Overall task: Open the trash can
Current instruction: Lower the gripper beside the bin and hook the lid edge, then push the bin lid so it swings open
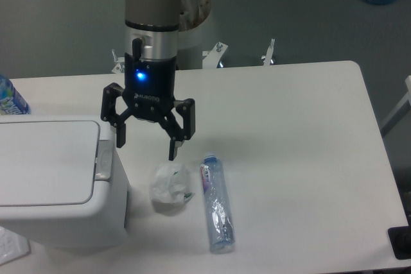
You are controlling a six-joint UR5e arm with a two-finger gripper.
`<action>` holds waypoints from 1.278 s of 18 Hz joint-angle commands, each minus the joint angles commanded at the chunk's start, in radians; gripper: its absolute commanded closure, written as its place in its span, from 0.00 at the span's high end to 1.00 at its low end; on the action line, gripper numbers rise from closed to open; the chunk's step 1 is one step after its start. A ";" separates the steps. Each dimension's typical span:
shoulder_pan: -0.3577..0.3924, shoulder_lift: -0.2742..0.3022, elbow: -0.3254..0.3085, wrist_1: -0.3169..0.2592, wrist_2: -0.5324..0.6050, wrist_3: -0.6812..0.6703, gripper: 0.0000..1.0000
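Boxy white plastic trash can: lid flat, unopened. Black two-finger gripper spread wide, empty, beside grey push-button strip; press remains.

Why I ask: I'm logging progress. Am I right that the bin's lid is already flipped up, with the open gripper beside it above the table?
Not quite. In the camera view the trash can has its lid flat and closed. The gripper is indeed open, beside it above the table.

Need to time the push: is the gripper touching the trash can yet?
Cannot tell. In the camera view the open gripper has one finger overlapping the trash can edge, with no clear gap or contact.
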 joint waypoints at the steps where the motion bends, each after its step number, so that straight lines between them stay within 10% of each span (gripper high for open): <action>1: 0.000 -0.005 0.000 0.000 0.000 -0.003 1.00; 23: -0.020 -0.035 0.003 0.008 0.002 -0.003 1.00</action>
